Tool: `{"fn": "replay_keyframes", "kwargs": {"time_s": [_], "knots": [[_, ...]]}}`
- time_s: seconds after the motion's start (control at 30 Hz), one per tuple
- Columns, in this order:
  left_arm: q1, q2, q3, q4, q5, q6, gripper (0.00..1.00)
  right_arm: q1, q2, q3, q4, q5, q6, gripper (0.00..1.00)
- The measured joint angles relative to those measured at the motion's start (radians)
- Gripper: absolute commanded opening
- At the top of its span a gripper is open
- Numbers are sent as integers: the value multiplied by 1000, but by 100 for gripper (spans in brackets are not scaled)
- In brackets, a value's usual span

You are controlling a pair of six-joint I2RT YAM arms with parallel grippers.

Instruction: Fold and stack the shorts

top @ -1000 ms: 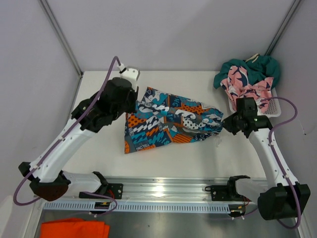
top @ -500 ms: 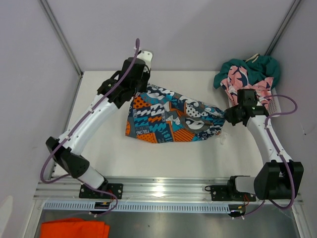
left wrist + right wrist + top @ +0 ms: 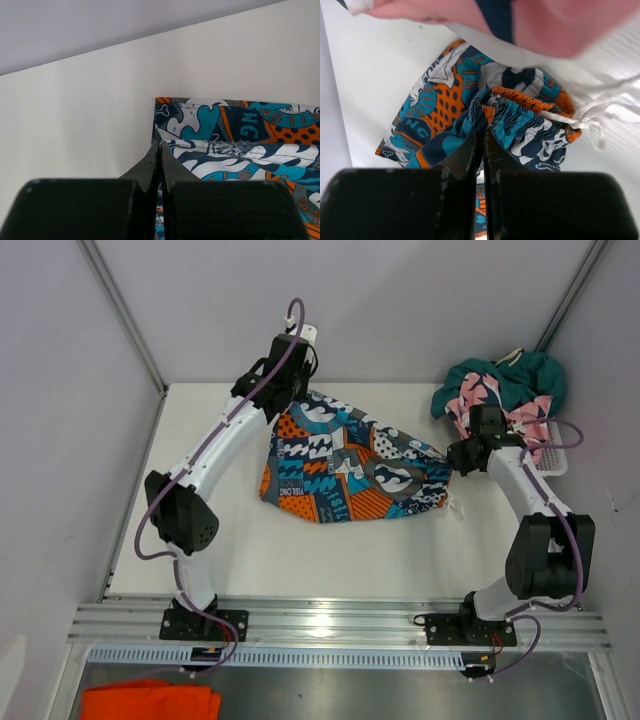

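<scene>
Top external view first: printed shorts (image 3: 345, 465) are stretched across the middle of the white table (image 3: 220, 540), blue, orange and white pattern facing up, held from both ends. Left fingers (image 3: 299, 400) are on the far left corner of the cloth, and right fingers (image 3: 452, 457) are on the bunched right end.

Over to the left wrist view: left fingers (image 3: 160, 150) are pressed together, pinching the left edge of the printed shorts (image 3: 235, 145) just below the corner, with bare table (image 3: 75, 125) to the side.

Right wrist view now: right fingers (image 3: 482, 131) are closed tight on the gathered elastic waistband of the printed shorts (image 3: 435, 107), and a white drawstring (image 3: 600, 117) trails off beside them. Pink cloth hangs blurred across the top of this view.

Back on top: pink shorts (image 3: 490, 400) and teal shorts (image 3: 520, 372) are heaped on a white basket (image 3: 555, 445) in the far right corner, just beyond the right arm. An orange cloth (image 3: 150, 702) lies below the table's near rail.
</scene>
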Motion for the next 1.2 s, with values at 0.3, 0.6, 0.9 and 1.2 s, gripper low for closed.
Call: {"fn": "replay_keyframes", "kwargs": {"time_s": [0.3, 0.6, 0.9, 1.2], "knots": [[76, 133, 124, -8, 63, -2, 0, 6, 168, 167, 41, 20, -9, 0], [111, 277, 208, 2, 69, 19, 75, 31, 323, 334, 87, 119, -66, 100], [183, 294, 207, -77, 164, -32, 78, 40, 218, 294, 152, 109, -263, 95], [102, -124, -208, -7, 219, -114, 79, 76, 67, -69, 275, 42, -405, 82]]}}
